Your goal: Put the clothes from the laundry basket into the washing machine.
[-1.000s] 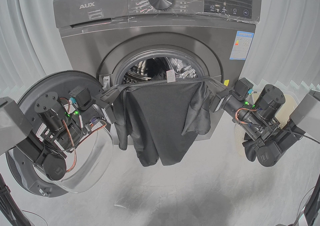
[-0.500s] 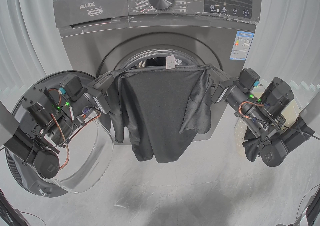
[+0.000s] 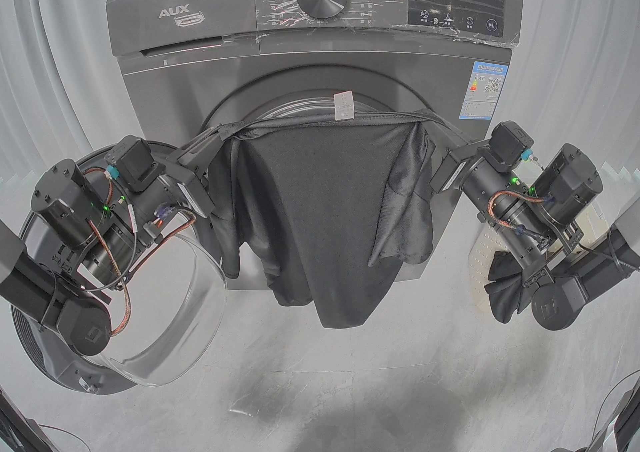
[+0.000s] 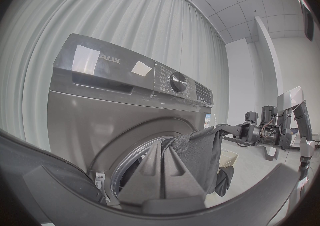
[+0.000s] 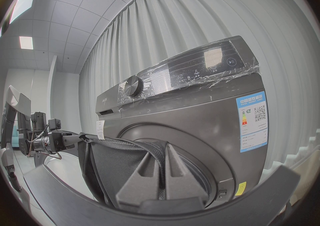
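Both grippers were clamped tight on the top edge of a dark shirt (image 3: 327,206), the left gripper (image 3: 220,138) at one end and the right gripper (image 3: 437,130) at the other. The shirt hung spread across the washing machine (image 3: 200,73) opening, outside the drum. The door (image 3: 73,340) stood open at the left. The laundry basket (image 3: 483,260) sat on the floor at the right.

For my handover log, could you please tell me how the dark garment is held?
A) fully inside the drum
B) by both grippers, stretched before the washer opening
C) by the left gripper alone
B: the left gripper and right gripper each clamp a top corner of the dark garment.
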Robot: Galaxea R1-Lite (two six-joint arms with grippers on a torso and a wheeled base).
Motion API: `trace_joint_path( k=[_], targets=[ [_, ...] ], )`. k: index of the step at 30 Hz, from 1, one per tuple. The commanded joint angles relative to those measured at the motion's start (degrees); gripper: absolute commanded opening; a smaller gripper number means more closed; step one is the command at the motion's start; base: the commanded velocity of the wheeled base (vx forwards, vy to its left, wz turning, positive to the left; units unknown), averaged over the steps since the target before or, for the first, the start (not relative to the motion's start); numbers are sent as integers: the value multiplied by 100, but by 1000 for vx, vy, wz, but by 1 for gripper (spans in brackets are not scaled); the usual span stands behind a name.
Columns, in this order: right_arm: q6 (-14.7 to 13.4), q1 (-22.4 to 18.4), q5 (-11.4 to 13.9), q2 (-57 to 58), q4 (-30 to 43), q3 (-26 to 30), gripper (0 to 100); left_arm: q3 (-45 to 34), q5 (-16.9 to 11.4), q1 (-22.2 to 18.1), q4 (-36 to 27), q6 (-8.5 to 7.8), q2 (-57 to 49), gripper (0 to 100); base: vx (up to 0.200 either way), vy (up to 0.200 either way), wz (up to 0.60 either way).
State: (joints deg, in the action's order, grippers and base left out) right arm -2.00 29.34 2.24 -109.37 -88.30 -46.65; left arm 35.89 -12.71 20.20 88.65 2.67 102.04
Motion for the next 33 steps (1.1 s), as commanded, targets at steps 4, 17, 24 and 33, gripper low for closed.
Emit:
trace_joint_path(
  k=[4, 17, 24, 33],
  targets=[
    [-2, 1, 4, 48, -3, 51, 0, -29, -3, 10, -6, 5, -79, 0, 0, 0, 0],
    [-134, -69, 4, 39, 41, 192, 0, -38, -3, 89, -6, 14, -61, 0, 0, 0, 0],
    [-134, 1, -5, 30, 23, 262, 0, -56, -3, 133, -6, 5, -8, 0, 0, 0, 0],
    [-134, 142, -5, -5, 32, 271, 0, -425, -73, 274, -6, -38, 141, 0, 0, 0, 0]
  ],
)
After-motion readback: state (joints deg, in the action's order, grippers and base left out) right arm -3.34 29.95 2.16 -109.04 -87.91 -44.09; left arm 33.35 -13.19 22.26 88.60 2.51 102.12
